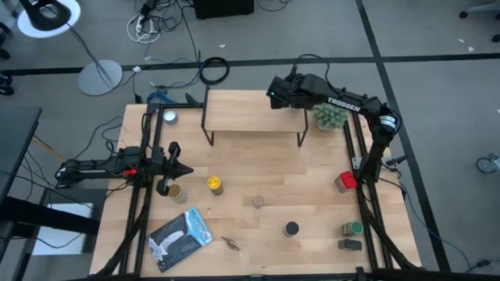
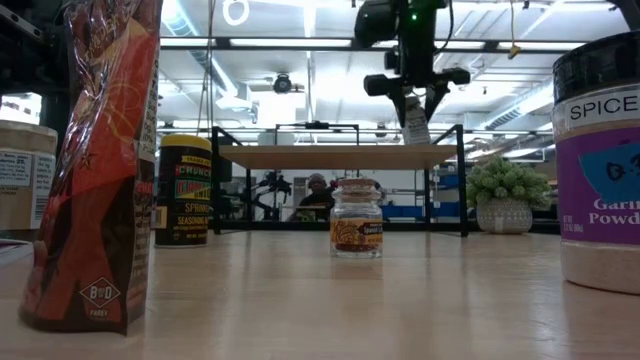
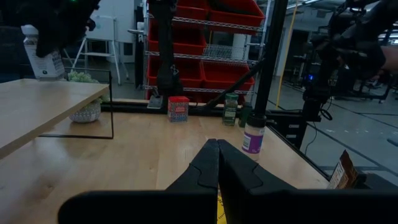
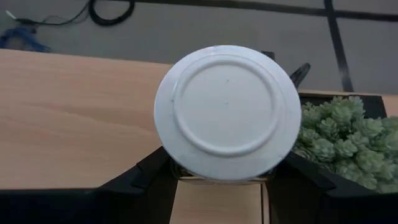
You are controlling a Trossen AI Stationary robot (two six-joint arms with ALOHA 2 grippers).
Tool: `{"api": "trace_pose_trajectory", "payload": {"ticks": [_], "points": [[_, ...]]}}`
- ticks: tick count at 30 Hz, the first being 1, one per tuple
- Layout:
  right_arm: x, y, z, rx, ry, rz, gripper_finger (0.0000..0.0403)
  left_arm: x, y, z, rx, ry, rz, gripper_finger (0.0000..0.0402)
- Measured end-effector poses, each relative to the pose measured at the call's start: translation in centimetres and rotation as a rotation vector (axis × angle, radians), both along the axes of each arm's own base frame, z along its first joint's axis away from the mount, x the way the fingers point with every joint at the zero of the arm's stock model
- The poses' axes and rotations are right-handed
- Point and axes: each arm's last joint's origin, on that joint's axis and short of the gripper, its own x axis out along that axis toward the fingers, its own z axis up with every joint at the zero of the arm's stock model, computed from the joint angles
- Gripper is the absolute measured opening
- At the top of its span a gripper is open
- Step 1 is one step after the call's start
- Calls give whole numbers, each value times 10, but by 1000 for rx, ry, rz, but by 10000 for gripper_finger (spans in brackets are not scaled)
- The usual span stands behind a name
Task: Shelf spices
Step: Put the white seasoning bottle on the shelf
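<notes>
Light-wood shelf (image 1: 254, 112) on black legs sits at upper centre of the overhead frame, its board bare, while the right gripper (image 1: 275, 91) hangs over its right end, apparently carrying one spice there. The left gripper (image 1: 186, 171) waits at centre left with fingers pressed together, holding nothing. Counted on the tabletop (image 1: 258, 168) from above: one yellow jar (image 1: 215, 185), one small tan-lidded jar (image 1: 258, 202), one black-lidded jar (image 1: 291, 229), one red tin (image 1: 345, 182), two green tins (image 1: 351, 236) at lower right, one jar (image 1: 176, 192) beside the left gripper and one round tin (image 1: 169, 117) at upper left. One plant (image 1: 330, 116) and one flat packet (image 1: 180, 237) are not spices.

From table height, the right gripper, upper centre, grips a white-capped bottle (image 2: 416, 122) upright just above the shelf's right end, evidently so it can be set down standing.

Through the left wrist camera, the closed fingers (image 3: 214, 165) fill the lower middle; the bottle shows at upper left over the board.

Through the right wrist camera, one white cap (image 4: 227, 112) fills the centre, the dark fingers part-open and clamped on either side of the bottle below it.
</notes>
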Motion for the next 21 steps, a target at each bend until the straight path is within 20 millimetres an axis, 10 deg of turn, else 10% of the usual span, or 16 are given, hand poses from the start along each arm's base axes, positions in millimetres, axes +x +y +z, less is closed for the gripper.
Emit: {"api": "trace_pose_trajectory", "payload": {"ticks": [21], "points": [[-16,2,22,-57,-145,41,210,0,0,0,0,0,-1,8]]}}
